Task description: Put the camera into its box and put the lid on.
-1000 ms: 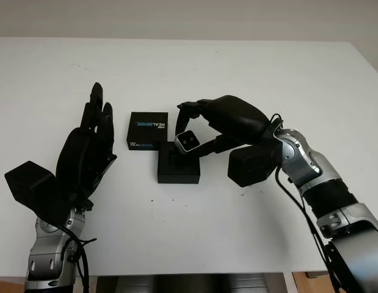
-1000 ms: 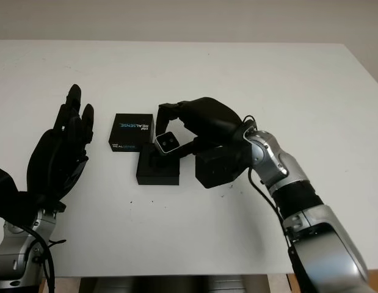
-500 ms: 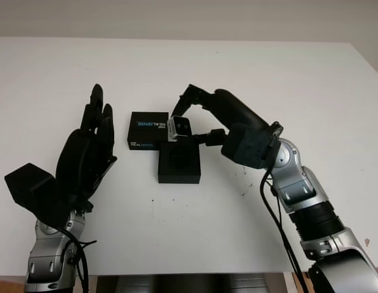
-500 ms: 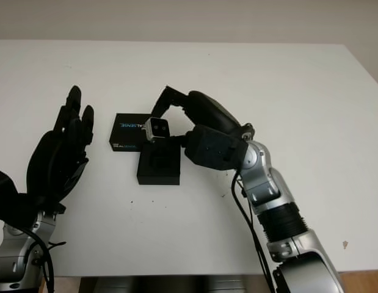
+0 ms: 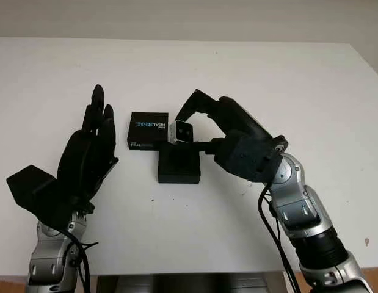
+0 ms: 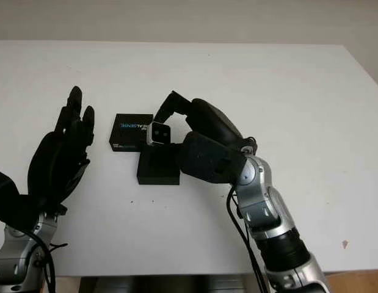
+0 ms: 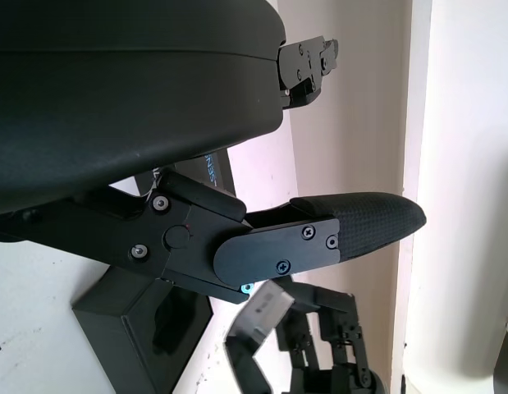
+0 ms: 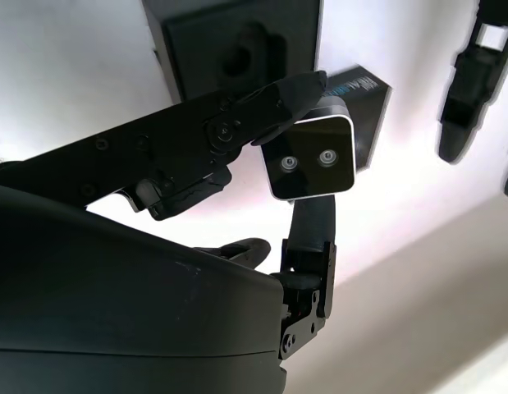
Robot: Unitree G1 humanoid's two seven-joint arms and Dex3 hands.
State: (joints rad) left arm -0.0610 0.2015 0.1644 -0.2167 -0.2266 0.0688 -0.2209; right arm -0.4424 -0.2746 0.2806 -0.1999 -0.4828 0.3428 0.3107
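From the head views, our right hand [image 5: 198,122] grips the small silver camera [image 5: 183,131] between its fingertips and holds it in the air, above the far edge of the open black box [image 5: 179,165] on the white table [image 5: 298,79]. We judge the camera is kept high so it can be lined up with the cavity before going down. The lid [image 5: 148,130], printed with white lettering, lies flat just beyond the box on our left side, within reach for closing. Our left hand [image 5: 88,155] is open, raised beside the lid and holding nothing.

In the left wrist view, the box [image 7: 147,328] sits below the left hand's finger [image 7: 352,226], with the camera [image 7: 258,316] above it.

In the right wrist view, the camera [image 8: 311,164] shows two lenses, pinched by fingers [image 8: 307,90] on opposite sides, clear of the box's moulded recess [image 8: 245,49].
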